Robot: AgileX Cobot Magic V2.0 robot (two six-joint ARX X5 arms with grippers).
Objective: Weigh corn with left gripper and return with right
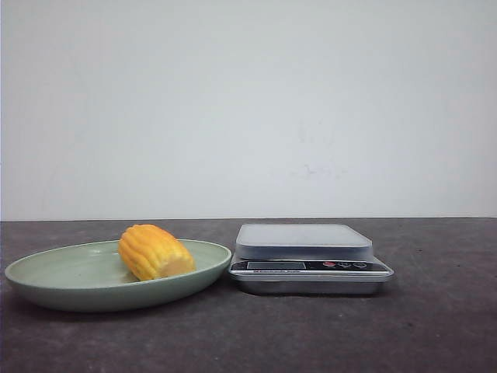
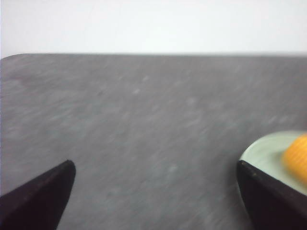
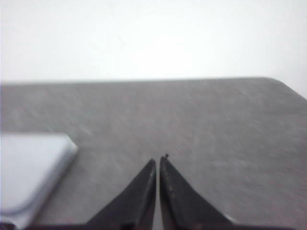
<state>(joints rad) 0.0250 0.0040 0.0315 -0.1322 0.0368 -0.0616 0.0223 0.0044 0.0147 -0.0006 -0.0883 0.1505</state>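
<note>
The corn (image 1: 154,252), a short yellow-orange cob piece, lies on its side in the green plate (image 1: 46,277) at the left of the table; its edge also shows in the left wrist view as the corn (image 2: 297,157) on the plate (image 2: 268,151). A silver kitchen scale (image 1: 307,257) stands right of the plate, its tray bare. My left gripper (image 2: 156,167) is open over bare table beside the plate, nothing between its fingers. My right gripper (image 3: 158,160) is shut and empty, over the table beside the scale (image 3: 29,167). Neither gripper appears in the front view.
The dark grey table (image 1: 435,326) runs to a plain white wall behind. Its rounded far corners show in both wrist views.
</note>
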